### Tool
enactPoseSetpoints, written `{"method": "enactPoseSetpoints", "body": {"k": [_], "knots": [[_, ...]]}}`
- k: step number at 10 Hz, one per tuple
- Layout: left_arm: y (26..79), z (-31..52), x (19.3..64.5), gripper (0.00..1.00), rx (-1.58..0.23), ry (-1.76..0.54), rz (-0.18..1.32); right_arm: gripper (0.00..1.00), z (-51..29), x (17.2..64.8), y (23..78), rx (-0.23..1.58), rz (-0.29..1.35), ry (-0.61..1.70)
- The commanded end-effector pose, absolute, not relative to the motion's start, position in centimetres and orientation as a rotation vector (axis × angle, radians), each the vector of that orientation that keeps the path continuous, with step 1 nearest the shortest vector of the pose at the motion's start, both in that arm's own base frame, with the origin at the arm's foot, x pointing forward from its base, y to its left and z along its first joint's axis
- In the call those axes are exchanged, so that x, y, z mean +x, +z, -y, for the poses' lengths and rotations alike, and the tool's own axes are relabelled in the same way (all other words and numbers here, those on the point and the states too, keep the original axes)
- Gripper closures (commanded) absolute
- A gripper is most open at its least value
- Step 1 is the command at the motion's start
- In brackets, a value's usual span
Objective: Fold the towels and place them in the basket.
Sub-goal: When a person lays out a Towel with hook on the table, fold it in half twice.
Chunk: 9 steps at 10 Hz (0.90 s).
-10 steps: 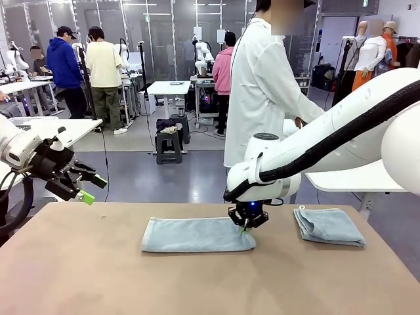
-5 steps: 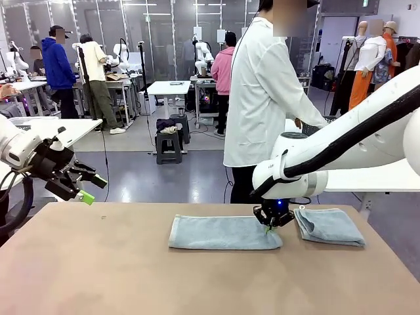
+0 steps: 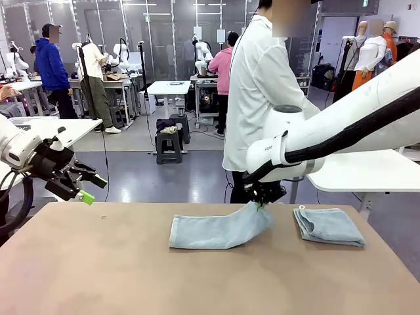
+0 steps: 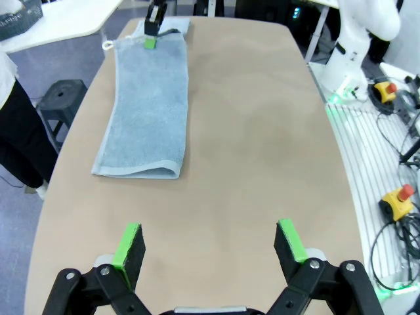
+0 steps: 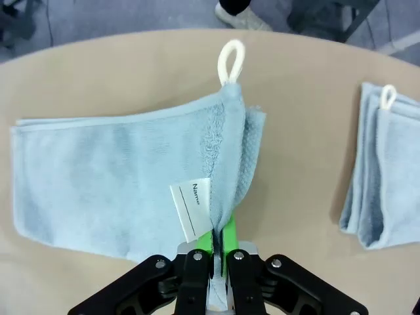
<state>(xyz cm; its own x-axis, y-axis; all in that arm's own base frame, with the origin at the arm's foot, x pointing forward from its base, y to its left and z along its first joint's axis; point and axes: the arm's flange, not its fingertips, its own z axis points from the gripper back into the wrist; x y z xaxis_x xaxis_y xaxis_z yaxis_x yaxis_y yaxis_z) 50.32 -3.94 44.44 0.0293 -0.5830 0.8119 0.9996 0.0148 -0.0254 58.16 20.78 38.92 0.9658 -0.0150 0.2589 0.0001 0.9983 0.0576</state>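
Lifted since before: right gripper [image 3: 262,205], fingers pinching towel [image 3: 216,231] end; we noted its long axis crosswise on worktop [image 3: 98,275]; left gripper [image 4: 209,244] fingers spread.

My worktable [image 3: 98,262] has a plain tan top with rounded corners. A long, half-folded towel [image 3: 210,231] lies across its middle, the right end raised off the surface. A second towel, fully folded [image 3: 328,226], rests flat near the right edge, just apart from the first.

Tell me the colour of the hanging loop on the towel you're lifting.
White, on the light blue-grey towel; the loop shows best in the right wrist view.
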Motion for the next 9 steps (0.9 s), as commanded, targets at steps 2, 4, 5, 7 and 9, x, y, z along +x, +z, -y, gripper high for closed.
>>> {"method": "enactPoseSetpoints", "body": {"k": [2,4,5,7,9], "knots": [[44.5,3.9,50.3,0.00,-0.748,-1.418,0.726,1.00,-29.0,56.8,40.3,-0.030,0.247,0.024],[44.5,3.9,50.3,0.00,-0.748,-1.418,0.726,1.00,-34.3,55.9,40.1,-0.005,0.237,0.060],[44.5,3.9,50.3,0.00,-0.748,-1.418,0.726,1.00,-36.2,55.9,40.0,0.017,0.244,0.057],[44.5,3.9,50.3,0.00,-0.748,-1.418,0.726,1.00,-38.5,55.7,39.8,0.062,0.227,0.052],[44.5,3.9,50.3,0.00,-0.748,-1.418,0.726,1.00,-40.0,55.9,39.5,0.132,0.207,-0.004]]}}
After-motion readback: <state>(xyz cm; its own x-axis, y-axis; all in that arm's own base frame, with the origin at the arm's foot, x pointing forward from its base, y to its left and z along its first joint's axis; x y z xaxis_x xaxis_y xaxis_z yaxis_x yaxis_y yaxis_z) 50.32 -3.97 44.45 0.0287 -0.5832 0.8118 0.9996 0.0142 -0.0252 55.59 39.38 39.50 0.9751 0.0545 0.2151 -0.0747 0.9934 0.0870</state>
